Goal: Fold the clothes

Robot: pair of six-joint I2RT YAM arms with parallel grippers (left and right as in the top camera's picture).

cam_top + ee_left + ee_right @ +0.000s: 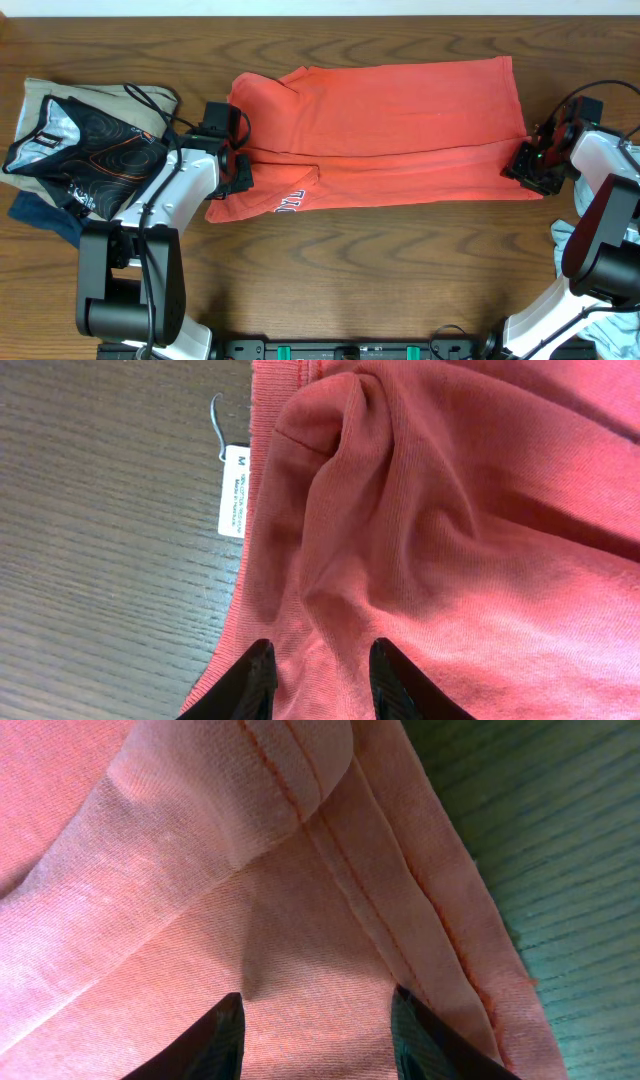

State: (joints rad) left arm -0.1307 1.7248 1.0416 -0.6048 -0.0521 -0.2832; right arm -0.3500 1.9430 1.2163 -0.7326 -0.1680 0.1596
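The coral-red T-shirt (400,120) lies stretched lengthwise across the far half of the worktop (380,280), one long side already lapped over itself so that only a scrap of the chest lettering (290,203) peeps out near the collar end. It looks to be a light, limp knit, soft enough to ruck at a touch: it should sag between any two holds and drag over the wood rather than slide cleanly. The best holds are judged to be the firmer, thicker parts, namely the ribbed neck beside the white tag (233,490) and the double-stitched hem (350,890) at the other end. The left claw (320,650) is at the collar end, its fingers partly parted astride a raised ridge of cloth, but whether it pinches that ridge cannot be told. The right claw (315,1000) is at the hem corner, jaws apart with flat cloth lying between them and nothing gripped. The worktop is dark wood with a plain grain, and bare in front of the shirt, which leaves room to bring the ends together. Off to the left a heap of other garments (80,150) — black patterned, beige, navy — sits well apart; a pale grey-blue shirt (562,235) shows by the right arm's base.
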